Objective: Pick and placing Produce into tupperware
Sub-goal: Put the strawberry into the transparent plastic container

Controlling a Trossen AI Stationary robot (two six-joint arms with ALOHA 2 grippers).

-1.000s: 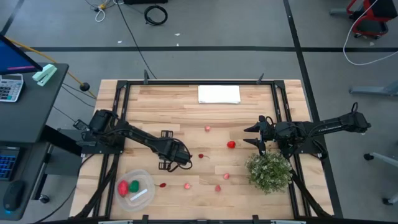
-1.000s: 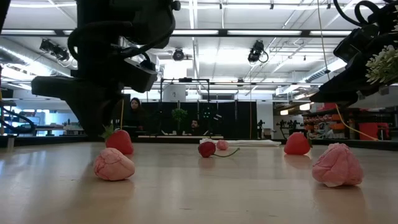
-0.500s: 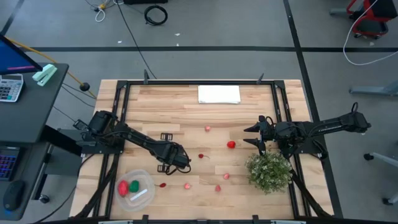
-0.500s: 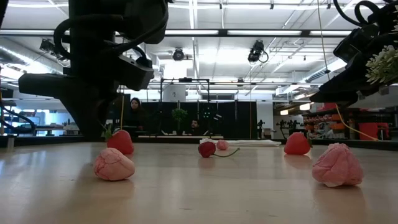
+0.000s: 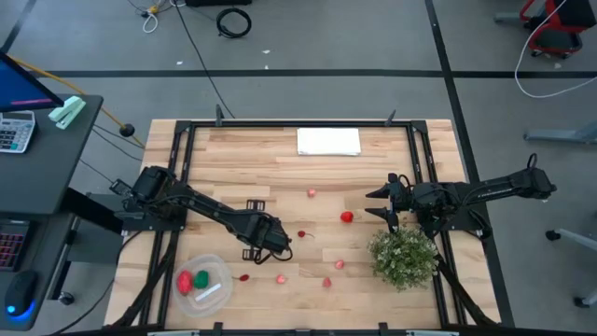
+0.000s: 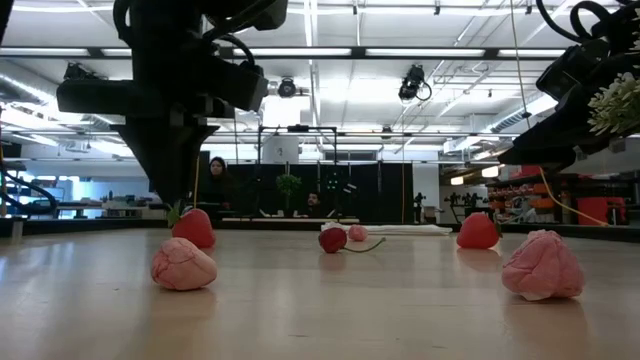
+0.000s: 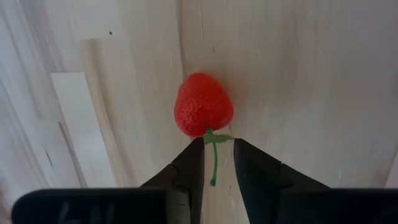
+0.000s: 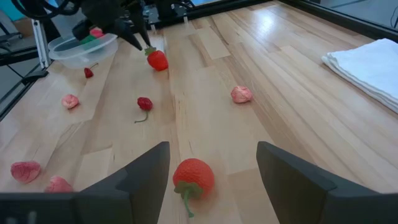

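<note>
pale wood table, clear plastic tupperware

Place: a robotics lab or workshop
Floor: grey, taped lines, loose cables
Ceiling: strip lights, hanging cameras
Side desk: calculator, monitor
Background: people seated at benches

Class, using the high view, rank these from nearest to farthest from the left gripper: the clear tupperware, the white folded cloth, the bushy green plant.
Measured from the left gripper:
1. The tupperware, close by at the near-left corner.
2. The white folded cloth, at the table's far edge.
3. The bushy green plant, across on the right side.
The cloth is clearly nearer than the plant, so that order is firm.
</note>
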